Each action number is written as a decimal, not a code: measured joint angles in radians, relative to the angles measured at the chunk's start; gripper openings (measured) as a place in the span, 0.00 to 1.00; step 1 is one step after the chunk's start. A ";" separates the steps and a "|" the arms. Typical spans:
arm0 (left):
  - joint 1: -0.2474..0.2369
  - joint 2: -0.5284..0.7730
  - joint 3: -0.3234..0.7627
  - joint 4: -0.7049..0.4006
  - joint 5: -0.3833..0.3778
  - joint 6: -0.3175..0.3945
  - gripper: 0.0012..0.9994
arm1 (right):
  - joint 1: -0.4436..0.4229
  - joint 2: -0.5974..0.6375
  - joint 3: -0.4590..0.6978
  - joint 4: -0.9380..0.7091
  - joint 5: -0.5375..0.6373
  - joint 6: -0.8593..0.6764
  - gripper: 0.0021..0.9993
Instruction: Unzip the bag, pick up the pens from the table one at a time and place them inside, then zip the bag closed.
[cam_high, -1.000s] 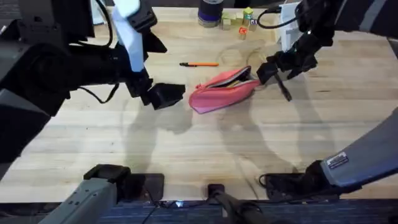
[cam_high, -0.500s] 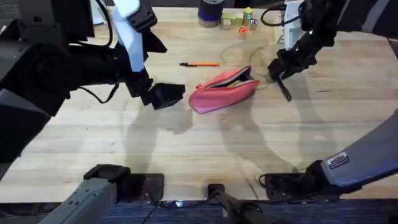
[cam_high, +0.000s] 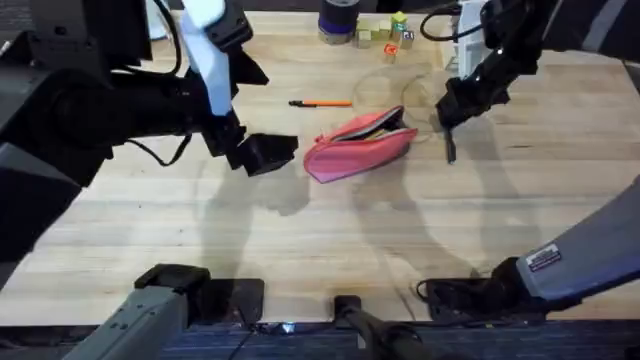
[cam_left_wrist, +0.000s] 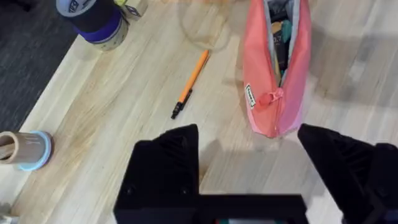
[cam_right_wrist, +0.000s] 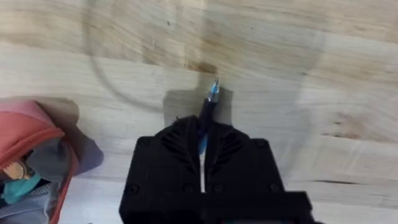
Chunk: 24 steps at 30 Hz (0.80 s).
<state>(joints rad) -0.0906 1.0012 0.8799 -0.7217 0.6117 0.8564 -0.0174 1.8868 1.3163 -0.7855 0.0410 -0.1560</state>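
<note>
The pink bag (cam_high: 358, 146) lies mid-table with its zipper open, and things show inside it (cam_left_wrist: 278, 59). On the table (cam_high: 300, 240) behind the bag rests the orange pen (cam_high: 322, 103), black end first in the left wrist view (cam_left_wrist: 190, 85). My right gripper (cam_high: 452, 108) is down at the table just right of the bag, shut on the black pen (cam_high: 450, 148), which still lies on the table. Its bluish tip (cam_right_wrist: 214, 88) pokes out between the fingers, and the bag's edge (cam_right_wrist: 28, 134) shows beside them. Left of the bag, my left gripper (cam_high: 266, 153) stands open and empty, its fingers (cam_left_wrist: 166, 163) spread wide.
A dark tape roll (cam_high: 339, 20), small coloured blocks (cam_high: 386, 34) and a white object (cam_high: 463, 38) sit along the back edge. Another roll (cam_left_wrist: 26, 149) lies near the left side. Bare wood stretches in front of the bag.
My right gripper has shifted slightly toward the back edge. The black pen in it has swung from slanted to nearly straight front to back. The left arm has not moved.
</note>
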 joint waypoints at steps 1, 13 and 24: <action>0.000 0.000 0.000 0.000 0.000 0.000 0.99 | 0.000 0.000 0.001 -0.001 0.000 0.000 0.03; 0.000 0.000 0.000 0.000 0.000 0.000 0.99 | 0.014 -0.129 0.058 0.007 -0.030 -0.117 0.03; 0.000 0.000 0.000 0.000 0.000 0.000 0.99 | 0.111 -0.225 0.069 0.004 -0.031 -0.331 0.03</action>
<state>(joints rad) -0.0906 1.0012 0.8799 -0.7216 0.6117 0.8566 0.0935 1.6617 1.3851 -0.7818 0.0097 -0.4870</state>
